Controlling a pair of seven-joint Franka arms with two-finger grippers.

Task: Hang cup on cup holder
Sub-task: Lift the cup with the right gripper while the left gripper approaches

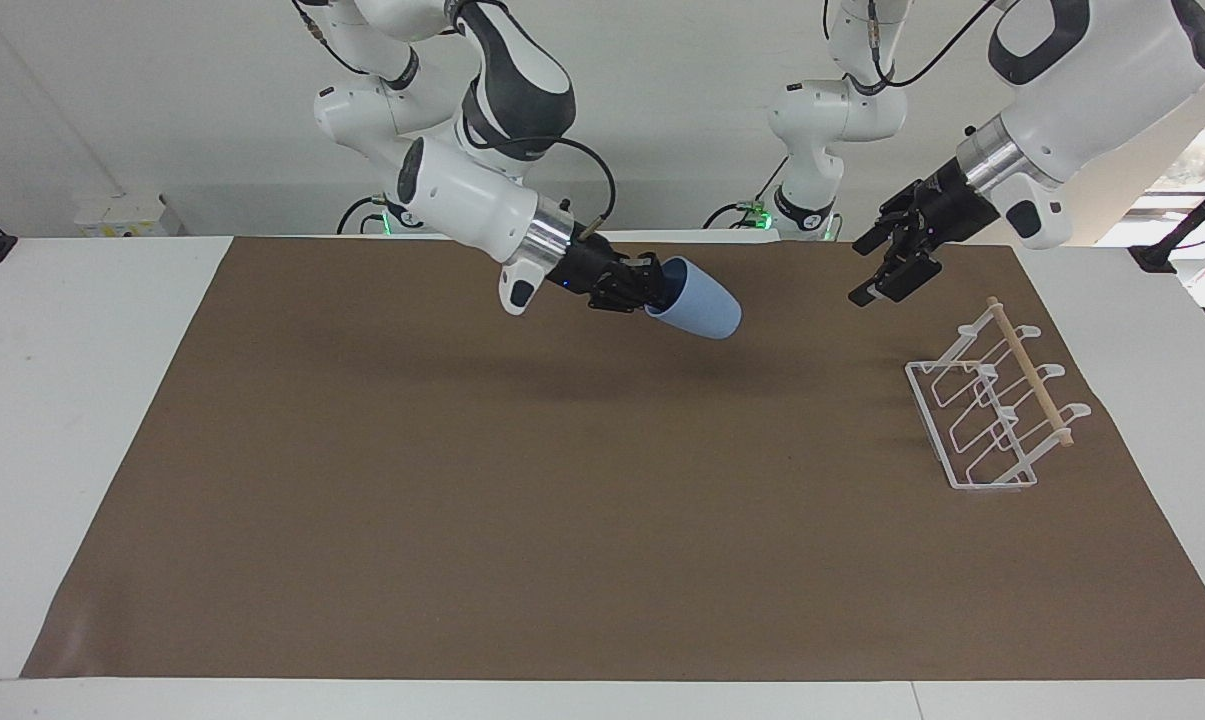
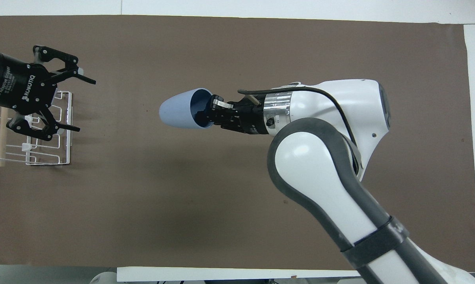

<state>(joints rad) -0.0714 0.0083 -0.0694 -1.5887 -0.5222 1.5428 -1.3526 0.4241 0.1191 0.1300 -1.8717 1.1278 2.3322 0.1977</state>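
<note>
The light-blue cup [image 1: 704, 307] hangs in the air on its side, base pointing toward the left arm's end of the table. My right gripper [image 1: 654, 286] is shut on its rim, one finger inside the mouth, over the middle of the brown mat; it also shows in the overhead view [image 2: 210, 111] with the cup [image 2: 176, 114]. The white wire cup holder [image 1: 1030, 375] with its wooden dowel stands on the mat at the left arm's end [image 2: 69, 142]. My left gripper [image 1: 870, 272] is open and empty in the air, over the holder's edge [image 2: 85, 105], fingers pointing at the cup.
A brown mat [image 1: 562, 500] covers most of the white table [image 1: 62, 400]. Nothing else stands on it. The right arm's big white forearm [image 2: 332, 118] spans the mat's right-arm half in the overhead view.
</note>
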